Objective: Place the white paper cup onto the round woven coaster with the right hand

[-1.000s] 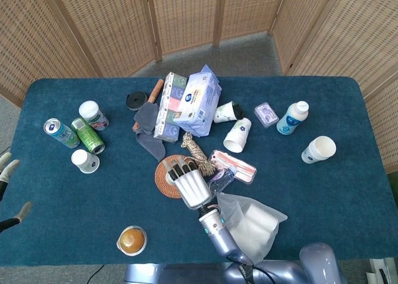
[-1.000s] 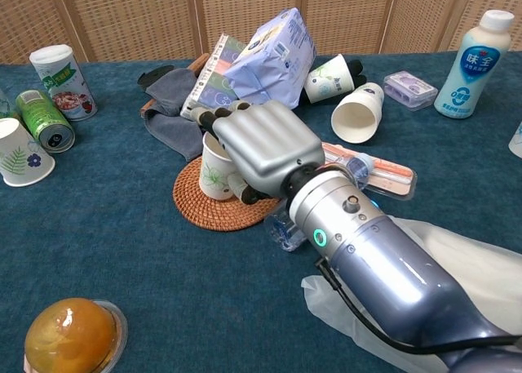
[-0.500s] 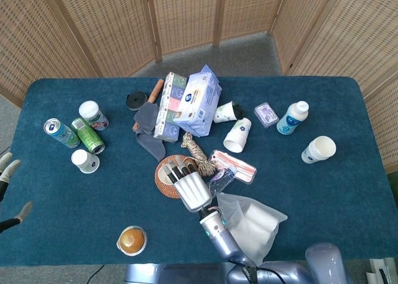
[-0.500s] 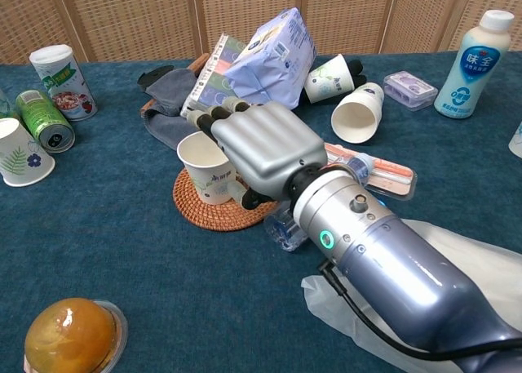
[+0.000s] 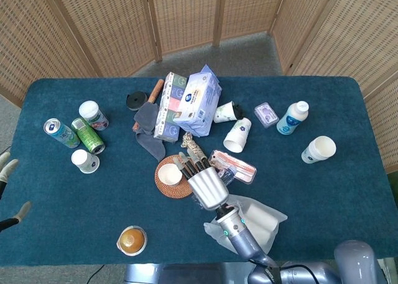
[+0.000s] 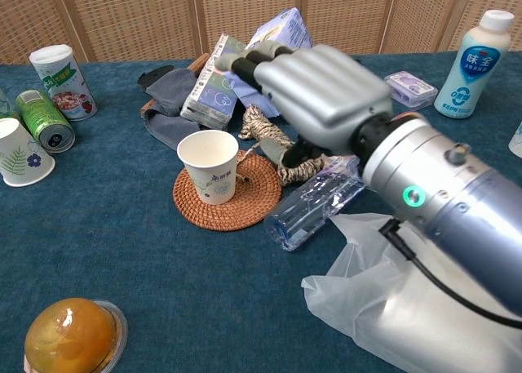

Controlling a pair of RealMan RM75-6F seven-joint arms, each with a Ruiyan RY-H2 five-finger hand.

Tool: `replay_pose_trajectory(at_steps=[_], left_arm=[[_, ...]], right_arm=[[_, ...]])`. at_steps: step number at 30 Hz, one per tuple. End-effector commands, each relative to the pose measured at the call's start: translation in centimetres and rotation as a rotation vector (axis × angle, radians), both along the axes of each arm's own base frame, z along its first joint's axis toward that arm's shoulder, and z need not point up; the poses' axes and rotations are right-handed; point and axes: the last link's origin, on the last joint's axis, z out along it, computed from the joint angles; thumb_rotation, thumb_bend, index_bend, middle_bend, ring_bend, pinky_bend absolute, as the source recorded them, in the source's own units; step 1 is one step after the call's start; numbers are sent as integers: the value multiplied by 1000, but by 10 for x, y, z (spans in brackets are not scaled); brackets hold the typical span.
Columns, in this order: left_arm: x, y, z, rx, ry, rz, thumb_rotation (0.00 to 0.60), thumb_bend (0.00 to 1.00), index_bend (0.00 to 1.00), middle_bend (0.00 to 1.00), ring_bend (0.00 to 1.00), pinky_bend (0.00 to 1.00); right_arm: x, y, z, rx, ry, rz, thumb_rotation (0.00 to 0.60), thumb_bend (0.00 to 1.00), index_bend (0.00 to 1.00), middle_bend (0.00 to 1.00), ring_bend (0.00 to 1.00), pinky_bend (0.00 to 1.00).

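Observation:
The white paper cup (image 6: 210,166) with a leaf print stands upright on the left part of the round woven coaster (image 6: 254,195), mouth up. In the head view the cup (image 5: 169,174) sits on the coaster (image 5: 172,191) near the table's middle. My right hand (image 6: 320,93) hovers above and to the right of the cup, apart from it, fingers stretched out and holding nothing. From above, the right hand (image 5: 203,180) covers the coaster's right edge. Only the fingertips of my left hand (image 5: 7,169) show, spread apart at the far left edge.
A clear plastic bottle (image 6: 314,209), a coil of rope (image 6: 269,134) and a plastic bag (image 6: 391,299) lie right of the coaster. Tissue packs (image 5: 189,104), grey cloth (image 6: 167,112), cans (image 5: 87,135), other cups (image 5: 239,135), a milk bottle (image 5: 292,117) and an orange pudding (image 5: 132,239) lie around.
My right hand has let go of the cup and moved up and to the right. The cup now stands free on the coaster.

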Motion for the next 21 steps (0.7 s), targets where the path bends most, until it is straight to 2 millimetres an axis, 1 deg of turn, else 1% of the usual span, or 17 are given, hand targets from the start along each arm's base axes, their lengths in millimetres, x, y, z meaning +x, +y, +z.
replay_pose_trajectory(at_steps=[1, 4, 7, 11, 16, 21], left_arm=[[0, 0, 0, 0, 2, 0, 600, 350, 0, 0, 0, 0], [1, 0, -2, -3, 5, 0, 600, 350, 0, 0, 0, 0], [1, -1, -3, -5, 9, 1, 600, 350, 0, 0, 0, 0], [1, 0, -6, -11, 17, 1, 600, 350, 0, 0, 0, 0], [2, 0, -8, -18, 25, 1, 600, 350, 0, 0, 0, 0], [2, -1, -11, -23, 31, 4, 600, 350, 0, 0, 0, 0]], right_arm=[[-13, 1, 27, -30, -53, 26, 600, 447, 0, 0, 0, 236], [-29, -4, 48, -62, -84, 34, 600, 442, 0, 0, 0, 236], [-50, -9, 70, -98, -120, 12, 600, 424, 0, 0, 0, 235], [-84, -14, 99, -146, -172, -52, 600, 401, 0, 0, 0, 236], [-128, -20, 129, -171, -168, -120, 600, 362, 0, 0, 0, 235], [-165, -16, 153, -144, -188, -181, 600, 335, 0, 0, 0, 235]])
